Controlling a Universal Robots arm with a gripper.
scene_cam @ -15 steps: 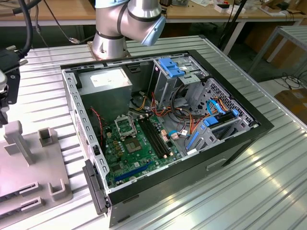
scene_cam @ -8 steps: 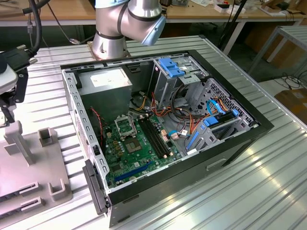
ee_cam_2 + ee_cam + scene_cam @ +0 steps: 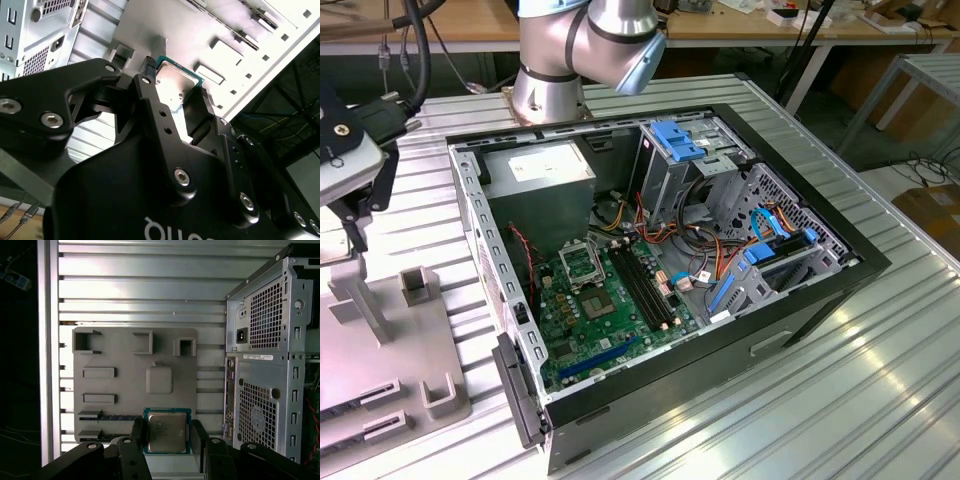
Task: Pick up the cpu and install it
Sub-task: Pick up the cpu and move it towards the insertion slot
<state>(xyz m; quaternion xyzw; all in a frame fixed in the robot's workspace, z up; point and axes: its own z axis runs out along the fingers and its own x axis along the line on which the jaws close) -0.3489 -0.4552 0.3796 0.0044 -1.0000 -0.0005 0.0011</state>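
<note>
The gripper [image 3: 168,436] is clamping the cpu [image 3: 166,430] between its two black fingers [image 3: 138,432], holding it over the grey fixture plate [image 3: 125,375]. In the exterior view, that plate is lying at nine o'clock from the open computer case [image 3: 820,300].

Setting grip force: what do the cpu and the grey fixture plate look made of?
cpu: dull silver-grey metal lid with a soft sheen, on a green board rim. grey fixture plate: matte, uniform grey with moulded pockets, probably plastic, though I can't be certain.
</note>
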